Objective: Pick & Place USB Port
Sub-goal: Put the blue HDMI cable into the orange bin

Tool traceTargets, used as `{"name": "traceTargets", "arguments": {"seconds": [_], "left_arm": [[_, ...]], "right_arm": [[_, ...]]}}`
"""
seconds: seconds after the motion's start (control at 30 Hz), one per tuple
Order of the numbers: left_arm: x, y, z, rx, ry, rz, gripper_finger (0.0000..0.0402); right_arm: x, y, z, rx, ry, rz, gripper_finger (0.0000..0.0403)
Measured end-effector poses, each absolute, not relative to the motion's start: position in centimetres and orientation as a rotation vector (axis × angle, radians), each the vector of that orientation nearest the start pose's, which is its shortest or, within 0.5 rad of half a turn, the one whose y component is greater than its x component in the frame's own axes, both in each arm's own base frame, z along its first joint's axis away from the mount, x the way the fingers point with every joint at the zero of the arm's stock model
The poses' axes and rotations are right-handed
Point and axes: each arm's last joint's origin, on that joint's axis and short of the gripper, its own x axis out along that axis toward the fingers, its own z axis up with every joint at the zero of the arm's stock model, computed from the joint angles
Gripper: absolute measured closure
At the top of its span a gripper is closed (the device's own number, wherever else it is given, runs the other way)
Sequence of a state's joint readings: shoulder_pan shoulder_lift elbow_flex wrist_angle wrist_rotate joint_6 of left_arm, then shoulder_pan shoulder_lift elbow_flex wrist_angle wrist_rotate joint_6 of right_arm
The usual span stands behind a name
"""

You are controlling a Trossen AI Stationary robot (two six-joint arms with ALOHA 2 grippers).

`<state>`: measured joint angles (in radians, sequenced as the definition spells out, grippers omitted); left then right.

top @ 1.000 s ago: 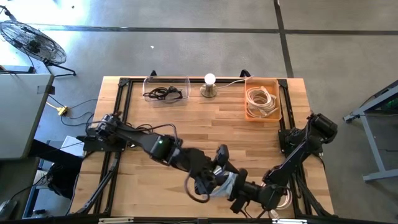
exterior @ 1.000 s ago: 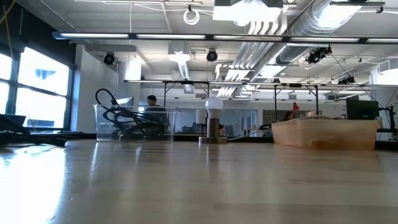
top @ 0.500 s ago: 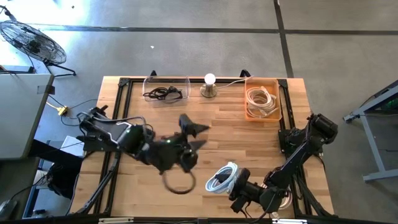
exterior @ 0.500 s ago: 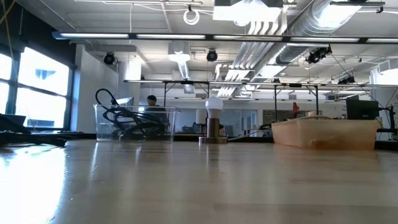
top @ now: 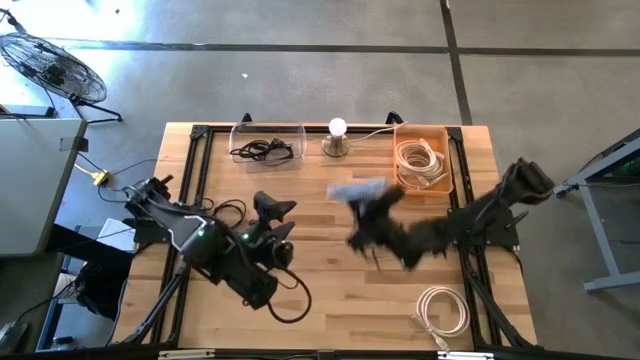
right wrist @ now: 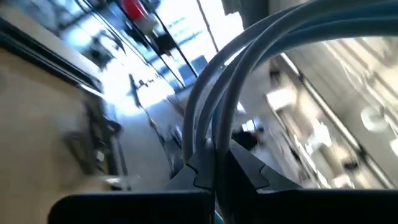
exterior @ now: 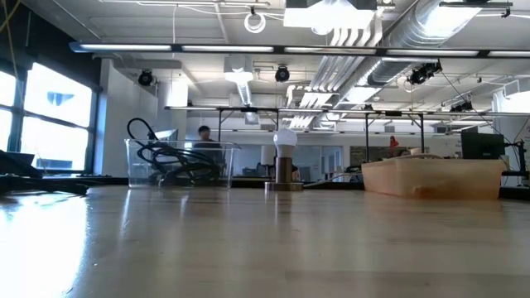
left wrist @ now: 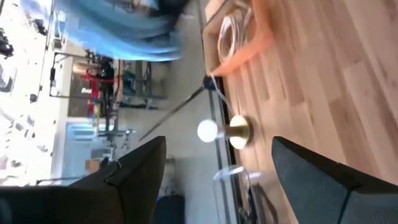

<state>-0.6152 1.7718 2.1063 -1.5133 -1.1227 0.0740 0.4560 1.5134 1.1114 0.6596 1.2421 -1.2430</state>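
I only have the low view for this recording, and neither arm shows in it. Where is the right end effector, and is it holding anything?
Observer: Its wrist camera shows the right end effector shut on a coil of white cable.
Operator: Where is it over the table?
Observer: From above, it is near the table's middle, just short of the orange bin that holds more cable.
Operator: And the other arm?
Observer: The left end effector is open and empty, over the left half of the table.
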Motion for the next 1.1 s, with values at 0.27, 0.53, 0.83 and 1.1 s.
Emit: {"name": "traceTargets", "arguments": {"seconds": [0.27, 0.53, 0.83, 1.1], "left_arm": [[27.1, -16.3, 40.3, 0.986, 0.831, 0.461, 0.0115], [27.3, -16.3, 38.6, 1.041, 0.880, 0.452, 0.0115], [27.4, -16.4, 37.3, 1.071, 0.910, 0.453, 0.0115], [27.4, -16.4, 37.1, 1.055, 0.912, 0.454, 0.0115]], "right_arm": [[29.1, -0.8, 36.4, -0.705, 0.495, -1.172, 0.0393], [25.2, -9.4, 32.1, -0.237, 0.652, -1.164, 0.0393], [23.4, -14.5, 27.3, 0.085, 0.921, -1.075, 0.0393], [21.0, -16.4, 22.5, 0.299, 1.029, -1.065, 0.0393]]}}
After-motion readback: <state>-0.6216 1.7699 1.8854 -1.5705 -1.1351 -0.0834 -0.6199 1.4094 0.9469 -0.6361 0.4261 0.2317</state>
